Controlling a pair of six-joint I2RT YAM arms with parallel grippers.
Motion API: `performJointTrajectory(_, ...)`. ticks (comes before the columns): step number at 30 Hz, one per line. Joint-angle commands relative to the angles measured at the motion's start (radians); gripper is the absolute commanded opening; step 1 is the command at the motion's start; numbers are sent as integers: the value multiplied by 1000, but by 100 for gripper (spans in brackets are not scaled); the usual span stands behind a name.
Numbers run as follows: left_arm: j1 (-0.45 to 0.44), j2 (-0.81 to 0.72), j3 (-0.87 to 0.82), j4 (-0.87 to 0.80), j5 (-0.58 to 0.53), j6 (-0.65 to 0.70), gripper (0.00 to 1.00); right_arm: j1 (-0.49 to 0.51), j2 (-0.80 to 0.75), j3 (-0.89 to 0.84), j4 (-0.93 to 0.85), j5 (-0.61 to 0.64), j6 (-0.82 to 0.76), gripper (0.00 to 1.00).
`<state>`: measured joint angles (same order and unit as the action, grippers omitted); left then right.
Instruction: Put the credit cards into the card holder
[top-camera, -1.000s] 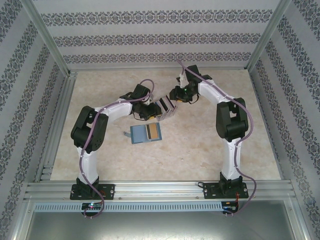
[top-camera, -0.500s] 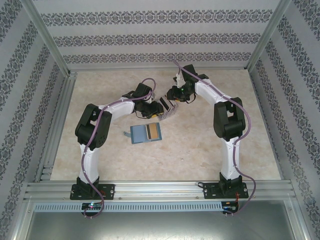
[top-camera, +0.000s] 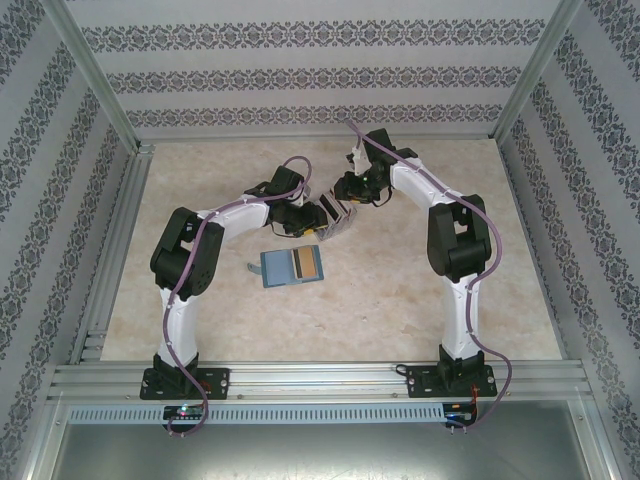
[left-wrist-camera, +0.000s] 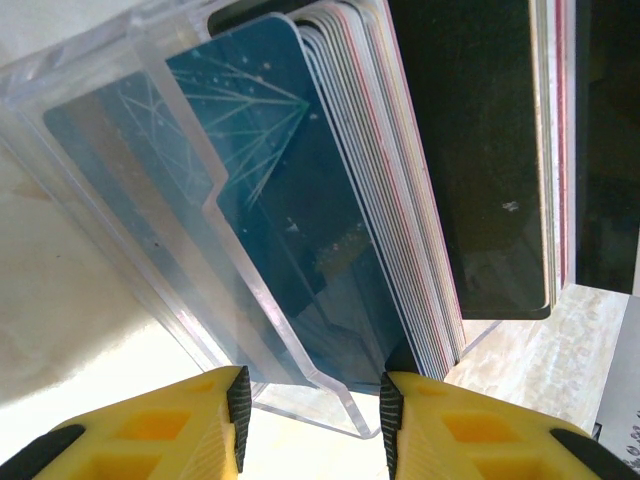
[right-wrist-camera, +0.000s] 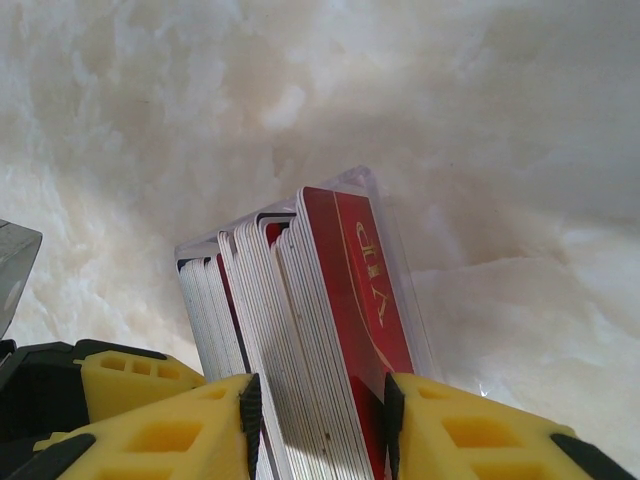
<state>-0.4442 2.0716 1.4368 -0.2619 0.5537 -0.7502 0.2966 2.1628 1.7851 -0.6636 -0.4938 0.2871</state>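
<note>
Over marble table, left fingers clamp card holder and right fingers clamp stack of credit cards in it.

A pale marbled surface lies beneath the jaws. Walls papered with dark floral bands stand beyond the jaws and to either side of them. Aluminium rails run along the surface's edge, well apart from the jaws.

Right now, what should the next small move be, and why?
Probably open the right gripper and let go of the card stack: it looks seated in the clear card holder that the left gripper clamps, and a blue card wallet lies on the table.
</note>
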Motion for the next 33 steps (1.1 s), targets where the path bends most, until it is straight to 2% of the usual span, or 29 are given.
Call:
performJointTrajectory(1, -6, 30, 7, 47, 0, -18, 42, 1, -54, 17, -34, -32, -15, 40)
performJointTrajectory(18, -7, 30, 6, 50, 4, -24, 42, -7, -67, 24, -38, -42, -12, 39)
performJointTrajectory(30, -8, 31, 8, 53, 5, -26, 42, -30, -68, 17, -48, -34, -23, 17)
performJointTrajectory(33, -8, 31, 6, 55, 5, -27, 42, -34, -69, 17, -46, -38, -23, 9)
